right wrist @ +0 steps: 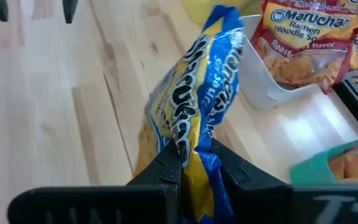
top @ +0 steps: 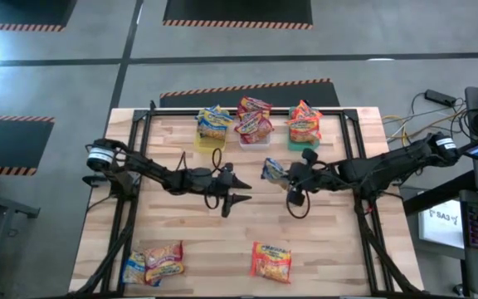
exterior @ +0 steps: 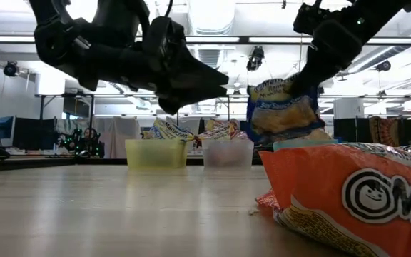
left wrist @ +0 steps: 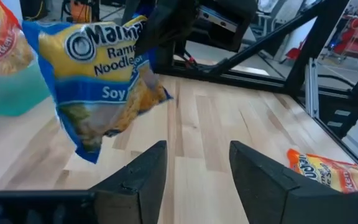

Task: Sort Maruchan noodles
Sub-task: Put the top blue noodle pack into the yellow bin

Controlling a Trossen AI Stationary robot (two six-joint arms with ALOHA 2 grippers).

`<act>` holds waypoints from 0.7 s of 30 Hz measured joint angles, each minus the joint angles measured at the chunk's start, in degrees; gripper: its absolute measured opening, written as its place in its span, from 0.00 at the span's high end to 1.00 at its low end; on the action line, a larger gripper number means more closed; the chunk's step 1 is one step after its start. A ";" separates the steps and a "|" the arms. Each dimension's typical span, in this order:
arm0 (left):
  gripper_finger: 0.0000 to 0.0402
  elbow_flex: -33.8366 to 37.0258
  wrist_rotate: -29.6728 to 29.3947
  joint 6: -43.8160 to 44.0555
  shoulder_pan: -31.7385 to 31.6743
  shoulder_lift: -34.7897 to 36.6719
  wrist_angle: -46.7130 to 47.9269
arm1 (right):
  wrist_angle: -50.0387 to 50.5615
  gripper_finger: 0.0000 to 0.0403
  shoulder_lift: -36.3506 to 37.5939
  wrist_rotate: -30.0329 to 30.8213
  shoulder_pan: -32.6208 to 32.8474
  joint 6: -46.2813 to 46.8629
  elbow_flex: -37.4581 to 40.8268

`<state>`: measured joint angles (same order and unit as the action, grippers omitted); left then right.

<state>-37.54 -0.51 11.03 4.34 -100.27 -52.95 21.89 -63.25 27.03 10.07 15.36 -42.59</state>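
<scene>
A blue-and-yellow Maruchan noodle packet (top: 274, 170) hangs above the middle of the table with my right gripper (right wrist: 194, 165) shut on it. My left gripper (top: 243, 191) stands open just left of it, with nothing between its fingers (left wrist: 142, 177). At the far edge, a yellow bin (top: 208, 139) holds blue-and-yellow packets, a clear bin (top: 254, 139) holds red ones and a green bin (top: 303, 141) holds orange ones. More packets lie flat near the front edge: a small pile (top: 152, 264) and an orange one (top: 270, 262). My right gripper pinches the packet's crumpled end edge (right wrist: 199, 152) between its two fingers, which slant down from the table's right. The packet (exterior: 284, 111) hangs tilted below the fingers, clear of the table.
Black frame bars (top: 357, 158) run along the table's left and right sides. The orange packet (exterior: 355, 200) lies close in front of the low camera. Bare wood (top: 197, 241) lies between the arms and the front packets.
</scene>
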 joint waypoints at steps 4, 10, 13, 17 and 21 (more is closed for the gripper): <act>0.56 0.09 -0.01 -0.97 -0.02 0.00 -0.02 | 0.89 0.92 -0.15 -0.01 0.00 -1.98 0.00; 0.43 -1.84 -0.98 -6.84 -0.04 0.00 0.28 | 0.60 0.92 -0.31 -0.52 0.01 -7.78 0.00; 0.36 -2.97 -2.11 -10.25 -0.04 0.00 0.42 | 0.59 0.92 -0.30 -3.37 0.00 -12.04 0.00; 0.32 -4.49 -3.89 -14.74 -0.11 0.00 0.50 | 0.61 0.92 -0.30 -8.81 0.04 -18.17 0.00; 0.31 -5.66 -4.11 -17.76 -0.27 0.00 0.69 | 0.64 0.92 -0.30 -9.46 0.02 -22.69 0.00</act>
<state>-43.20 -4.62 -6.74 4.07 -100.27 -52.25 22.53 -63.55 17.57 10.09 -7.32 -42.59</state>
